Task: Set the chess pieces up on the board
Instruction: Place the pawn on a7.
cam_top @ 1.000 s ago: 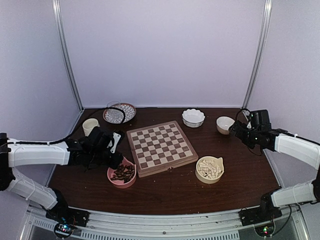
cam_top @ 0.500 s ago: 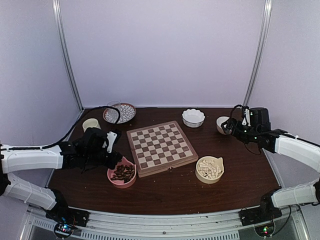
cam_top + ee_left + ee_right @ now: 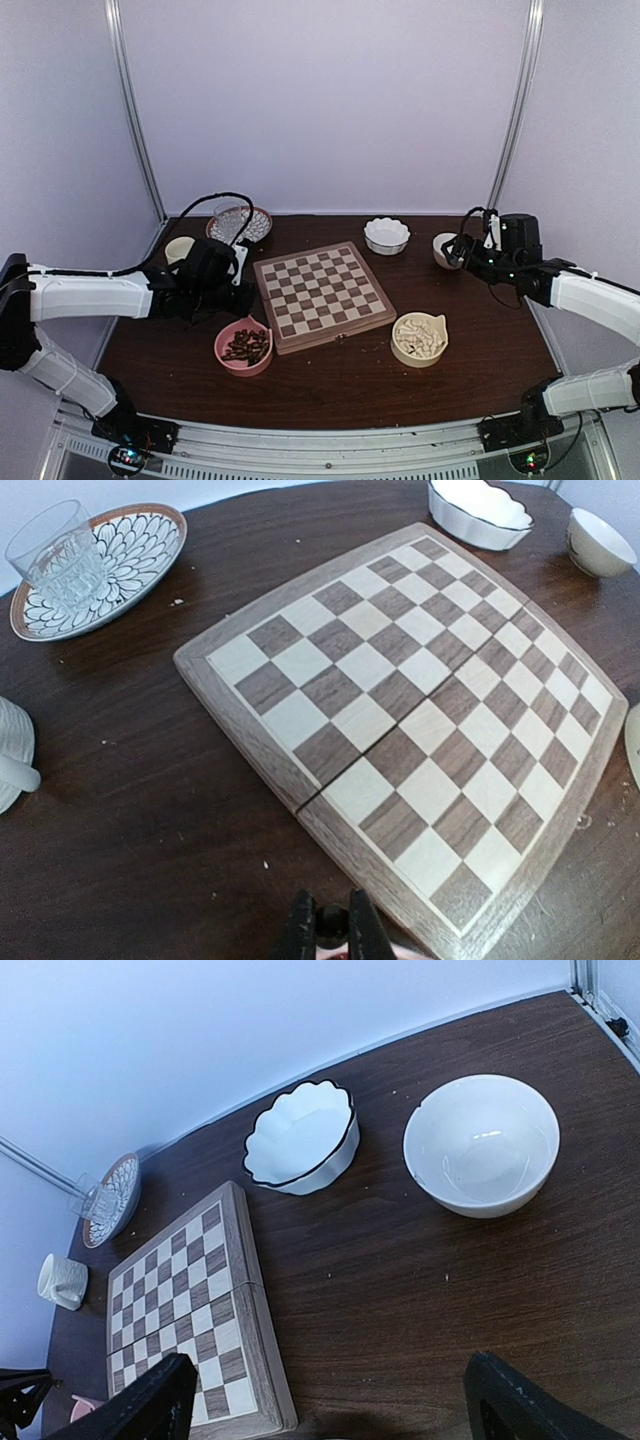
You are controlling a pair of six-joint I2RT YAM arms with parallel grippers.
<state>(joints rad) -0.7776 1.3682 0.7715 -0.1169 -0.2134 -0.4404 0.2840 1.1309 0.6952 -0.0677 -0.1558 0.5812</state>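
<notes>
The board point(image 3: 320, 295) lies in the middle of the table with no pieces on its squares. Dark chess pieces point(image 3: 245, 345) fill a pink bowl point(image 3: 224, 358) at its near left corner. Cream-white pieces point(image 3: 418, 338) sit in a yellow bowl point(image 3: 440, 350) at its near right. My left gripper point(image 3: 332, 932) is shut on one small dark piece point(image 3: 333, 927), just off the board's point(image 3: 420, 710) near left border. My right gripper point(image 3: 330, 1410) stands open and empty above bare table right of the board point(image 3: 185, 1310), with its fingers point(image 3: 130, 1400) far apart.
A glass point(image 3: 230, 218) stands on a patterned plate point(image 3: 258, 222) at the back left, with a cream cup point(image 3: 180, 247) beside it. A scalloped white bowl point(image 3: 300, 1138) and a round white bowl point(image 3: 480, 1145) sit at the back right, near my right gripper point(image 3: 455, 250).
My left gripper has risen from beside the pink bowl and swung toward the board's left edge with a dark piece in it. The right gripper shifted slightly left toward the round bowl.
</notes>
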